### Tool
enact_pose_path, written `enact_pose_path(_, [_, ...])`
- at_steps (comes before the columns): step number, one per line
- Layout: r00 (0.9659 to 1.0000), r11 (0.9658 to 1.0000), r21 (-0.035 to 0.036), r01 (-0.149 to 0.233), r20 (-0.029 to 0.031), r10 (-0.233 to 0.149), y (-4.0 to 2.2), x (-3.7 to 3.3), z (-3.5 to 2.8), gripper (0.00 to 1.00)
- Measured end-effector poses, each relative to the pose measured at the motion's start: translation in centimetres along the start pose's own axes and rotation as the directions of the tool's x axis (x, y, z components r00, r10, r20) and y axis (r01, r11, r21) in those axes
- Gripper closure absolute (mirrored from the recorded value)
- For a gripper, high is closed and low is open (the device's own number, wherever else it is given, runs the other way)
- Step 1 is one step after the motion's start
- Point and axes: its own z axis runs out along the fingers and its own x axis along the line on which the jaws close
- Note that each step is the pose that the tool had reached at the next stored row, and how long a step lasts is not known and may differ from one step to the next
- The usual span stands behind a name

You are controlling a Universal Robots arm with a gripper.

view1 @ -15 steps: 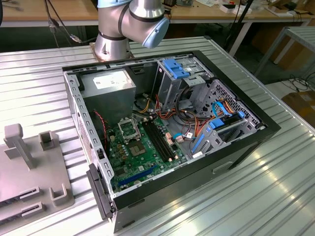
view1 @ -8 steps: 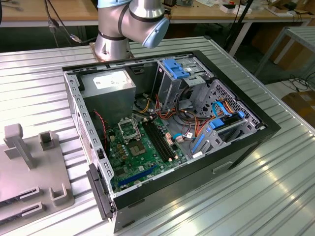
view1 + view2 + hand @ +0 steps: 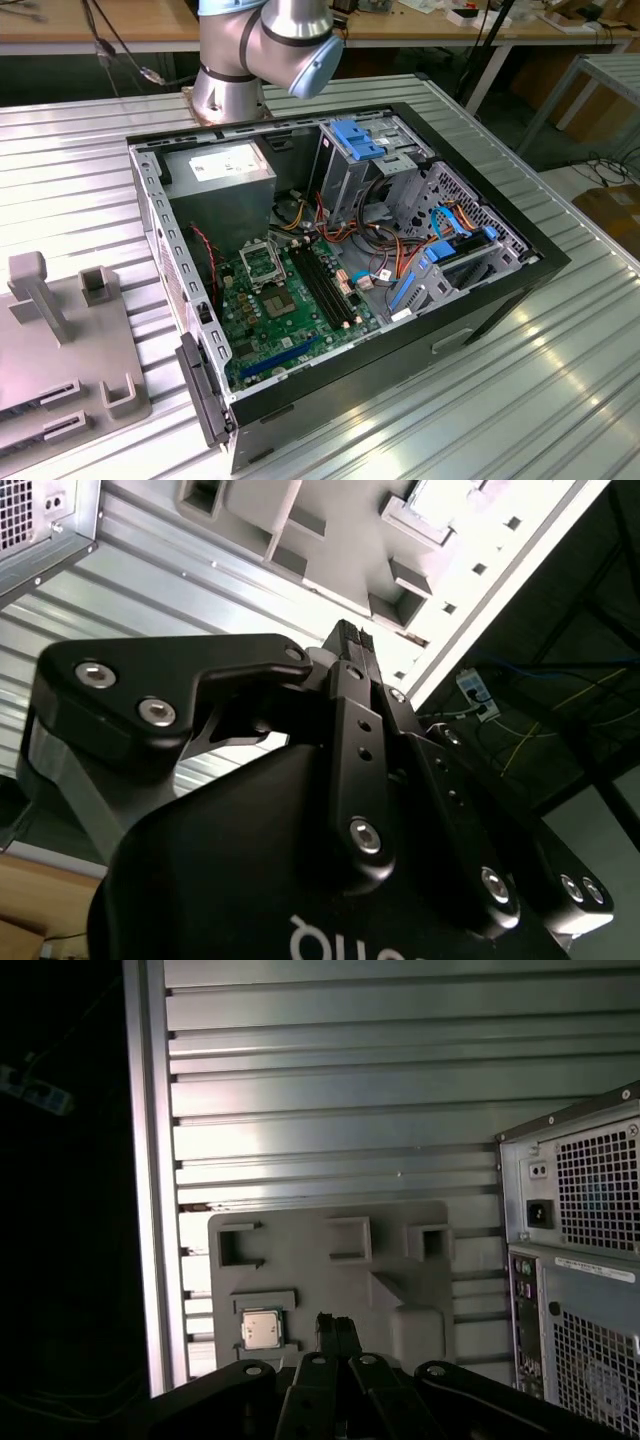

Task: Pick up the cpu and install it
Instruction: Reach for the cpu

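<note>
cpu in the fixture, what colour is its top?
Silver-grey: the cpu sits in the matte grey fixture. Shows best in the first wrist view.

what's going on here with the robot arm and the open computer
The silver robot arm hangs its black gripper over a grey moulded fixture plate beside the open black computer case. The small square silver-topped cpu lies in a recess of that plate, not yet picked up. The fingers are shut together, holding nothing. The metal-framed socket on the green motherboard looks empty.
</note>
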Motion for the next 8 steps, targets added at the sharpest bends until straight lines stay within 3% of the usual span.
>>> enact_pose_path(5, [1.0, 1.0, 0.0, 0.006, -0.0006, -0.006, -0.24, 1.0, 0.2, 0.89])
enact_pose_path(8, [1.0, 1.0, 0.0001, 0.008, -0.0013, -0.008, -0.34, 2.0, 0.3, 0.89])
